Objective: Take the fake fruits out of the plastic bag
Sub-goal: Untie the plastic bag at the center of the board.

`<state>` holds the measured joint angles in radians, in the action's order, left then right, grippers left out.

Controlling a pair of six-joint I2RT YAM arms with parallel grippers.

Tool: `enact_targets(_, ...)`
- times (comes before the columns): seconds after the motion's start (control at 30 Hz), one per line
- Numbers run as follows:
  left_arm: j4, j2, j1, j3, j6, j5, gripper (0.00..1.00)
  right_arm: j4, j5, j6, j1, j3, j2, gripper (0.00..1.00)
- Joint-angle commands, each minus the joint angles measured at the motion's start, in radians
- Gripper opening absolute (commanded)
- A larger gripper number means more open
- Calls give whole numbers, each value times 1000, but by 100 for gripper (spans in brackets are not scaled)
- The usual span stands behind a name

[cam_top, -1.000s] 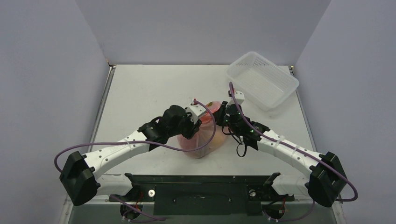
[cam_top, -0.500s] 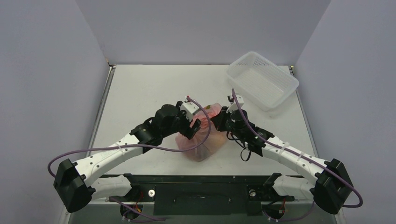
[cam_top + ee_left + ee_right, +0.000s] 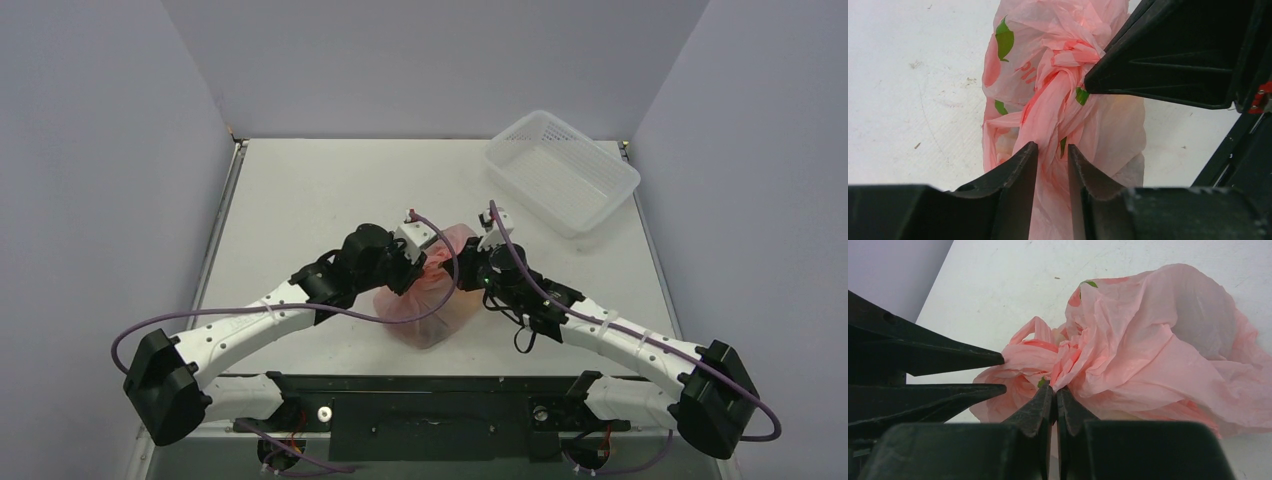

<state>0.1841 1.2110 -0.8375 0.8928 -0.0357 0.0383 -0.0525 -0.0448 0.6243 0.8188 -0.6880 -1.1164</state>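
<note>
Here left fingers [image 3: 1015,187] are open and right fingers [image 3: 1034,412] pinch the bunched plastic bag [image 3: 1158,355].

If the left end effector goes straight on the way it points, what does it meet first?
The plastic bag: the left end effector is open at a twisted strand, and the knotted bunch seems directly ahead.
</note>
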Motion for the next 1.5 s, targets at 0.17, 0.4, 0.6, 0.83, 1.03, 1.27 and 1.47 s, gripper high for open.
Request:
enact_targets(0.17, -4, 23, 3, 38, -3, -13, 24, -83, -7, 15, 44, -22, -17, 0)
enact_targets(0.4, 17, 54, 3, 55, -4, 0, 23, -78, -16, 13, 54, -24, -10, 0)
enact_targets(0.6, 31, 80, 2, 68, -6, -13, 4, -69, -29, 9, 54, -25, 12, 0)
enact_targets(0.83, -1, 48, 1, 47, 23, -208, 0, -44, -98, 3, 51, -18, 63, 0)
enact_targets(1.03, -78, -48, 1, -12, 16, -358, 0, -45, -139, 54, -3, 29, 127, 0)
enact_targets(1.27, -158, -145, 1, -73, -7, -515, 0, -129, 46, 211, -241, 134, 159, 0)
enact_targets(1.47, -169, -167, 1, -86, -22, -538, 0, -209, 198, 296, -367, 182, 128, 0)
